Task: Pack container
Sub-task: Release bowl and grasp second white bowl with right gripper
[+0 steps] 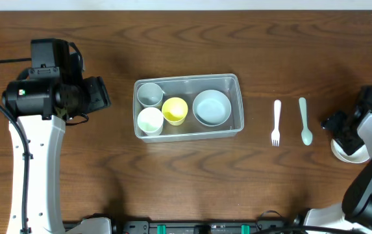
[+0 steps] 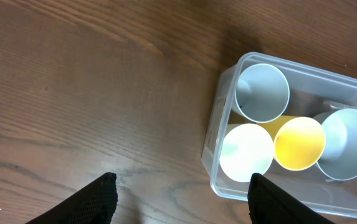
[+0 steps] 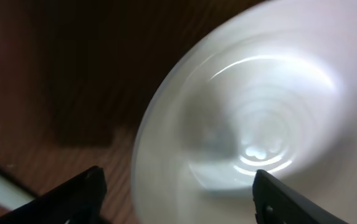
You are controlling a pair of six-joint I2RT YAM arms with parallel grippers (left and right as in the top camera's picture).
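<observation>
The clear rectangular container [image 1: 236, 103] sits mid-table. It holds a grey cup [image 1: 150, 93], a white cup [image 1: 150, 120], a yellow cup [image 1: 175, 110] and a pale blue bowl [image 1: 211, 107]. The left wrist view shows the container [image 2: 212, 134] with the same cups. My left gripper [image 1: 98, 93] is open and empty, left of the container, its fingertips [image 2: 181, 196] low in the wrist view. My right gripper [image 1: 341, 130] is open at the far right, over a white bowl [image 1: 349, 153]. The bowl [image 3: 240, 118] fills the blurred right wrist view between the fingers [image 3: 178, 193].
A white fork [image 1: 276, 121] and a pale green spoon [image 1: 304, 120] lie side by side on the wooden table, between the container and the right arm.
</observation>
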